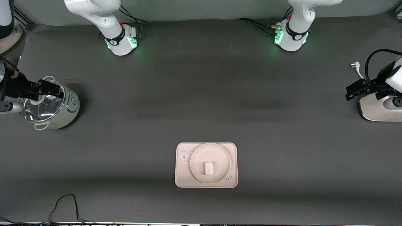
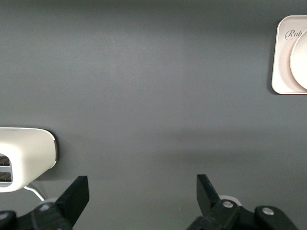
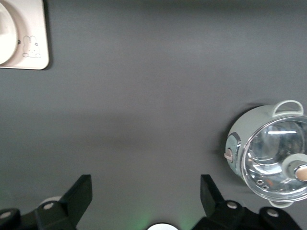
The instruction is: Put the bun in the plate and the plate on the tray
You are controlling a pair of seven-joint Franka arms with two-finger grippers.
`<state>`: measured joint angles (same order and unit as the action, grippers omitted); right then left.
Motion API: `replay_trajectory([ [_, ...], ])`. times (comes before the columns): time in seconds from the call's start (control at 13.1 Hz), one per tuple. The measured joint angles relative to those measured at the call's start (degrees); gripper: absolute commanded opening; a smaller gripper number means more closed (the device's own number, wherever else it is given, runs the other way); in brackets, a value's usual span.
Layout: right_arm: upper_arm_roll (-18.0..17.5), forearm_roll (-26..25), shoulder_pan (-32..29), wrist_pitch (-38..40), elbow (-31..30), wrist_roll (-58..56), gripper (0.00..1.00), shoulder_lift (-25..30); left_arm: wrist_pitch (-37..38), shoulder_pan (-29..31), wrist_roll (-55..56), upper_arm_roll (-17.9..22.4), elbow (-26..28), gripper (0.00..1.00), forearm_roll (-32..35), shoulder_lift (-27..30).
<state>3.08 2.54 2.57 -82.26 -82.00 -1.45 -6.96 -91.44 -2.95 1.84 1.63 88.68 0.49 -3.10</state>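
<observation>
The cream-white bun (image 1: 208, 168) lies in the middle of the round cream-beige plate (image 1: 196, 163). The plate rests on the cream-pink tray (image 1: 182, 175), near the front camera at the table's middle. My right gripper (image 1: 53, 88) is open and empty, over the lidded pot at the right arm's end. My left gripper (image 1: 351, 91) is open and empty, over the table beside a white appliance at the left arm's end. The left wrist view shows open fingers (image 2: 76, 191) and a tray corner (image 2: 283, 57). The right wrist view shows open fingers (image 3: 79, 194) and another tray corner (image 3: 36, 33).
A pale green pot with a glass lid (image 1: 50, 108) stands at the right arm's end; it also shows in the right wrist view (image 3: 268, 158). A white appliance (image 1: 377, 108) with a cable and plug (image 1: 355, 66) stands at the left arm's end. A black cable (image 1: 62, 204) lies at the front edge.
</observation>
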Motion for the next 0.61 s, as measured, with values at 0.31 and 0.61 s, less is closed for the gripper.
replay_trajectory([
  [0.31, 1.1, -0.5, 0.0, -1.7, -0.8, 0.0, 1.00, 0.0, -0.1, 0.0, 0.0, 0.0, 0.0, 1.00, 0.0, 0.0],
  [0.61, 1.2, -0.5, 0.0, -3.2, -1.7, 0.0, 1.00, 0.0, -0.1, 0.0, 0.0, -0.3, 0.0, 1.00, 0.0, 0.0],
])
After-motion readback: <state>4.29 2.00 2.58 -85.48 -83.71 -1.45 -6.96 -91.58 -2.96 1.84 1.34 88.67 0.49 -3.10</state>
